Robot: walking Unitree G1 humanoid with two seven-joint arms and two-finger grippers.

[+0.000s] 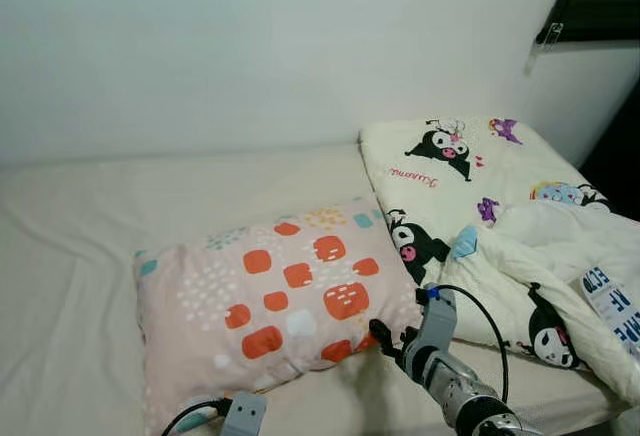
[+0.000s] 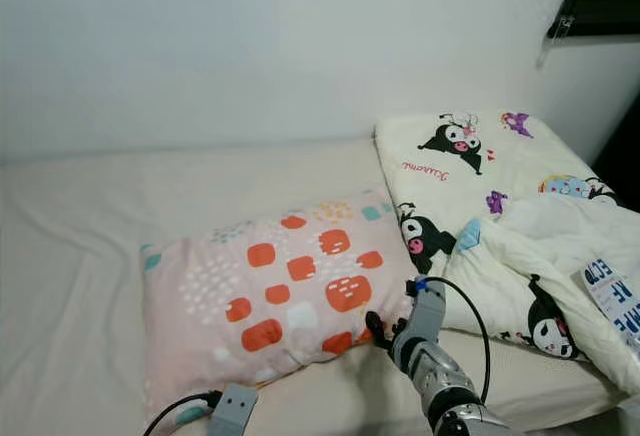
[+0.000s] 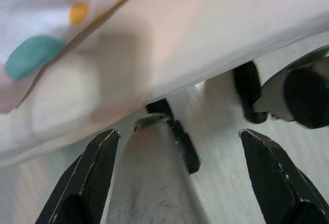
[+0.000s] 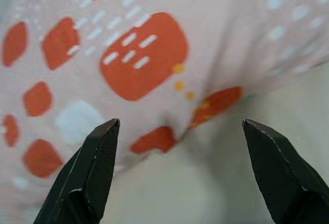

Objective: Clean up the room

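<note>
Right pincer (image 2: 378,330): fingers spread wide, empty, at the pillow's (image 1: 270,291) near corner.
Left pincer (image 3: 175,147): spread wide, empty, just off the bed's near edge.
Blanket (image 1: 500,236): just beyond the right pincer, on the bed (image 1: 70,256).

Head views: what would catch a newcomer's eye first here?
The pink pillow with orange squares, lying mid-bed on the cream sheet. To its right lies a white quilt printed with black cartoon figures, rumpled at its near end. The right gripper, open, is at the pillow's near right corner, and the left gripper, also open, is just off the bed's near edge.
</note>
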